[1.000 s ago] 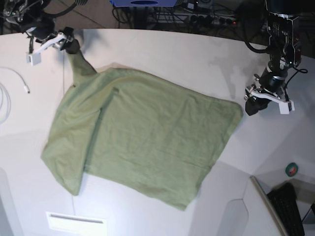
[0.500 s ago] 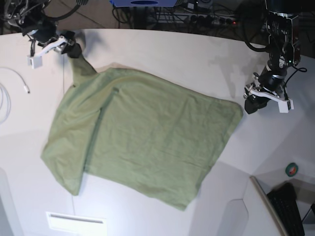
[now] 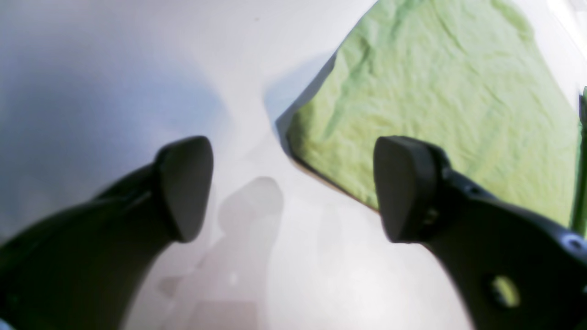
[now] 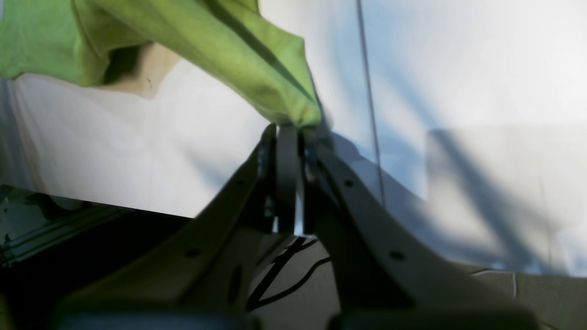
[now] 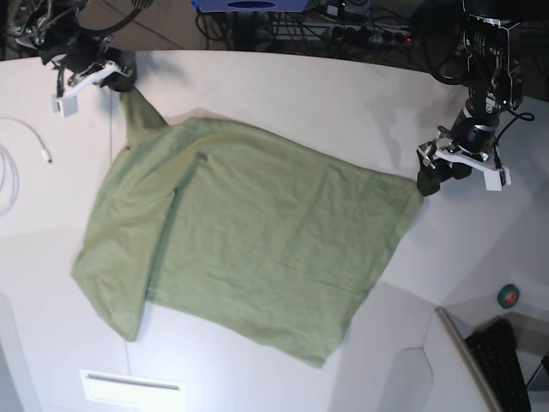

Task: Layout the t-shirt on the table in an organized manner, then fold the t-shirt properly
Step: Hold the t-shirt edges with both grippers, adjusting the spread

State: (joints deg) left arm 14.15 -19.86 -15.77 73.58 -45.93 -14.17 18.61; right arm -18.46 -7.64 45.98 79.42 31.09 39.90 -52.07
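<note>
Base view: I see the t-shirt (image 5: 249, 240) spread mostly flat across the middle of the table (image 5: 300, 94), lying at a slant, with one side folded over itself along its left portion and a narrow strip of cloth drawn up toward the far left corner. That strip ends at the right gripper (image 5: 120, 79), which sits at the far left of this view near the table's curved edge. In the right wrist view its jaws are pressed together and pinching the tip of the green cloth (image 4: 257, 59), which lies loose on the white surface; a thin dark seam line (image 4: 369, 105) runs just beside it. The left gripper (image 5: 429, 178) is at the right of the base view, just beside the shirt's right-hand corner. In the left wrist view its fingers (image 3: 185, 185) stand spread wide apart with bare table between them; the shirt corner (image 3: 293, 133) lies just beyond, not between the pads. A white cable (image 5: 26, 137) lies at the table's left edge, well apart from the shirt.
</note>
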